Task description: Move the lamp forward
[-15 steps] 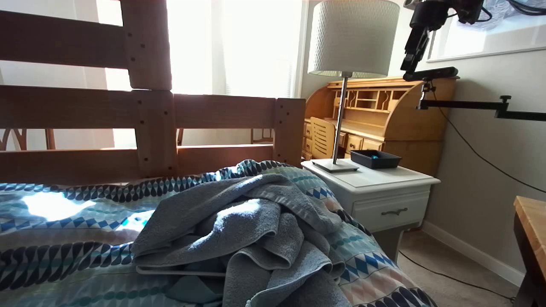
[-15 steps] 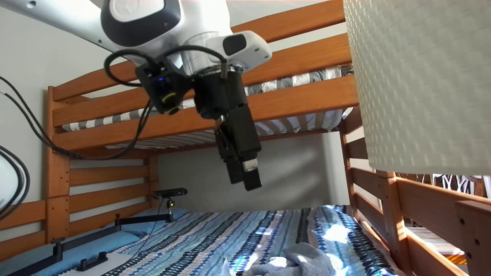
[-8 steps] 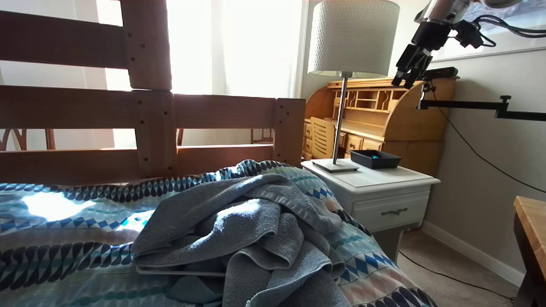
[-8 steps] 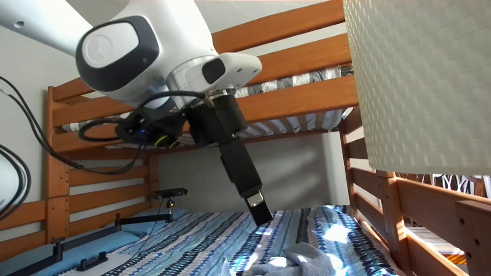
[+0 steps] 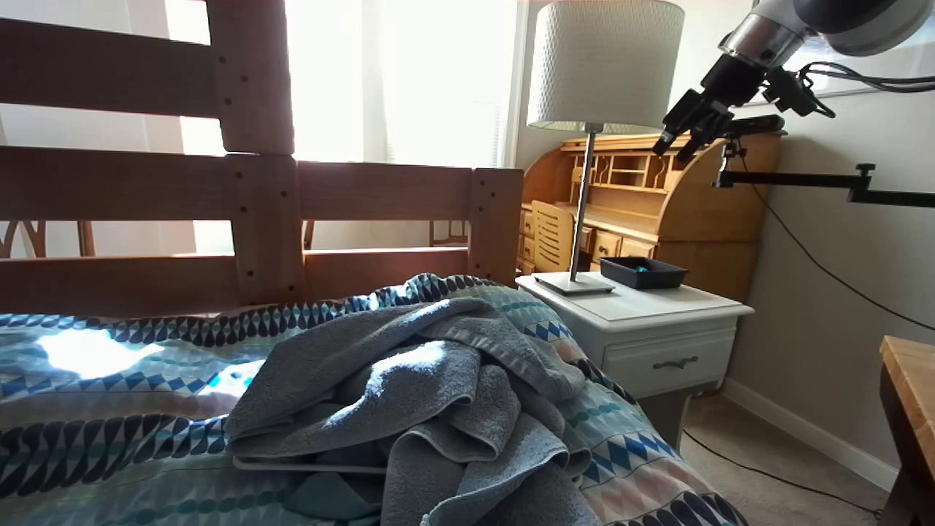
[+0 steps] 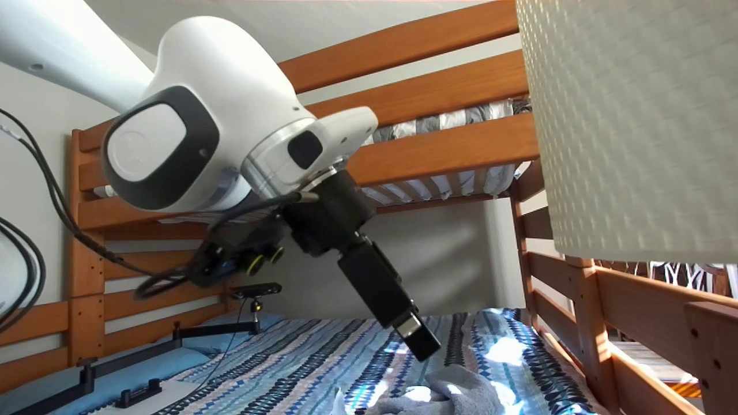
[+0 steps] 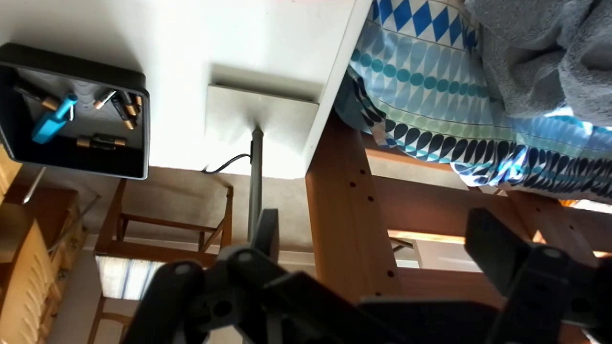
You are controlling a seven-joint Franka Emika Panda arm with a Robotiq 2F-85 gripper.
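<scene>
The lamp has a white drum shade (image 5: 606, 66), a thin metal pole and a flat square base (image 5: 573, 283) that looks light grey here. It stands upright on the white nightstand (image 5: 679, 310). Its shade (image 6: 640, 132) fills the right side in an exterior view. In the wrist view the base (image 7: 260, 112) lies near the nightstand's corner, and the pole (image 7: 256, 181) runs down behind the left finger. My gripper (image 5: 672, 152) is beside the shade's lower rim, seemingly apart from the lamp. It points obliquely down (image 6: 424, 343). Its fingers (image 7: 375, 241) are wide apart with nothing between them.
A black tray (image 7: 146, 124) with batteries and a blue item stands beside the lamp base. The wooden bed post (image 7: 349, 215) is close to the nightstand. A grey towel (image 5: 438, 394) lies on the bed. A camera arm (image 5: 796, 179) stands behind. The roll-top desk (image 5: 716, 219) is farther back.
My gripper has moved down and closer to the lamp, and the wrist has tilted so the fingers slant more toward the lamp's side. The lamp has not moved.
</scene>
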